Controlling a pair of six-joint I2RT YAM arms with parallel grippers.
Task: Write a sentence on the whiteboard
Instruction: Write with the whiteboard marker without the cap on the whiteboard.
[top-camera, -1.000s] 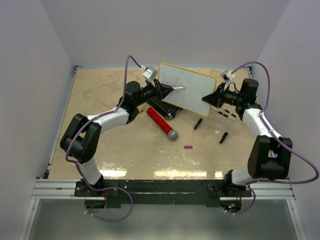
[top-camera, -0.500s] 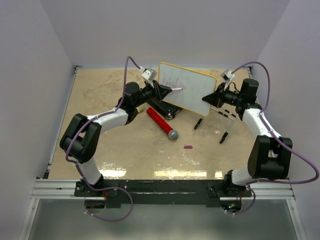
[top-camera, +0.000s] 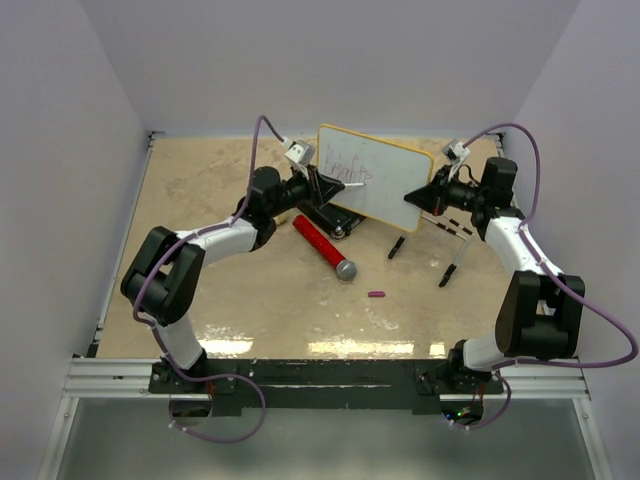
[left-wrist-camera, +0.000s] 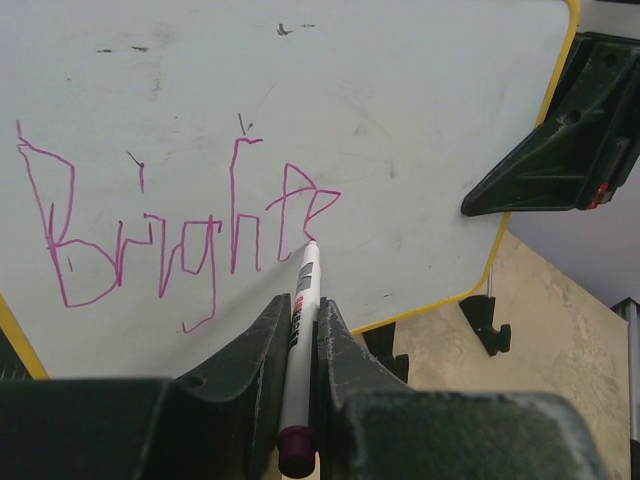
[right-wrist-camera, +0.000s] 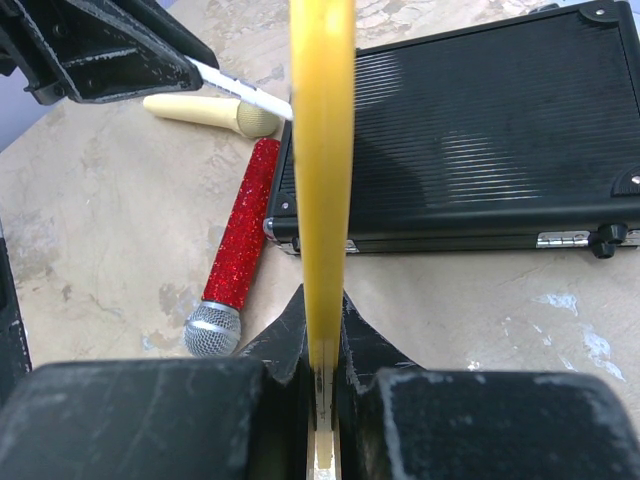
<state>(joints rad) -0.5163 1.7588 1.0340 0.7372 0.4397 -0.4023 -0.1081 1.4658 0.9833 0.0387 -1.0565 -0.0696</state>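
Observer 1: Whiteboard first. Where is it sitting, and what is gripping it?

Observer 2: It is being held up on edge above the table, toward the far middle, with the black case lying below its left end. The right gripper is pinching the right end, and its fingers are pressing together on the thin yellow rim.

Observer 1: And the other arm?

Observer 2: The left gripper is clamping a slim marker between closed fingers. The tip is touching the white face at the end of the sentence, which is reading "Brighte" in purple so far.

Observer 1: How are you expecting the board to handle?

Observer 2: I am judging it to be light, thin and stiff, with a glossy, slippery face. Because it is being held at one end only, pen pressure at the far end is probably levering it backward, so light strokes are looking safer. The rim is looking like the right place to hold, since fingers on the face risk smearing wet ink. The marker barrel is looking slick too, so a mid-barrel pinch is suiting it.
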